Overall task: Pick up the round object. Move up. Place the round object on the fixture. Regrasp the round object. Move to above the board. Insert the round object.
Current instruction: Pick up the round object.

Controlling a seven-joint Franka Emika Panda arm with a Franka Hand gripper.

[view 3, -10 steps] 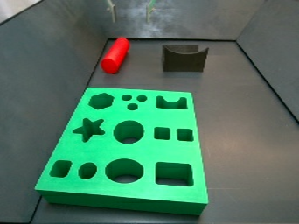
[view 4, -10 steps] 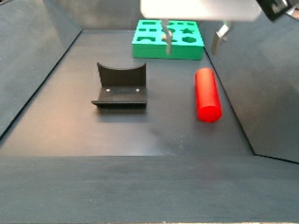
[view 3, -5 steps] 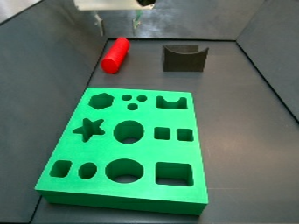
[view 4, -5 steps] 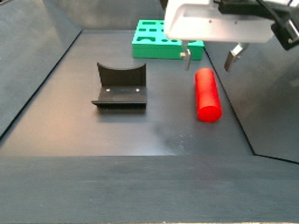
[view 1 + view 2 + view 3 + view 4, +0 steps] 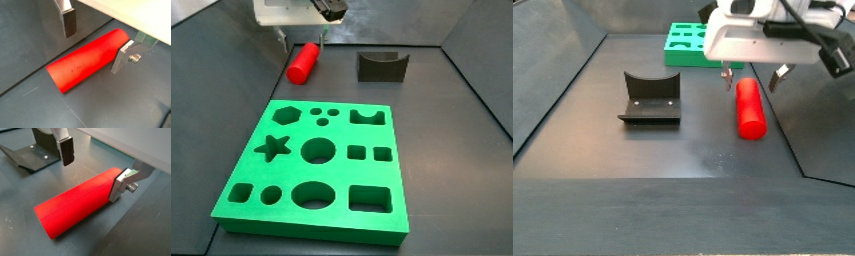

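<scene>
The round object is a red cylinder peg [image 5: 302, 62] lying on the dark floor, also seen in the other side view [image 5: 750, 108] and in both wrist views [image 5: 87, 61] [image 5: 79, 204]. My gripper [image 5: 302, 43] [image 5: 752, 77] is low over one end of the peg, open and empty, with its jaws on either side of the peg [image 5: 95, 42] [image 5: 93, 170]. One finger [image 5: 120, 185] stands close beside the peg, the other finger [image 5: 69, 22] is well apart from it. The dark fixture [image 5: 381, 66] [image 5: 651, 98] [image 5: 30, 155] stands beside the peg. The green board [image 5: 318, 165] [image 5: 698, 42] lies apart.
Grey walls [image 5: 211, 60] enclose the floor on the sides and at the back [image 5: 553, 60]. The peg lies near one wall [image 5: 814, 120].
My gripper has come down from above and now straddles the end of the red peg. The peg, fixture and board have not moved.
</scene>
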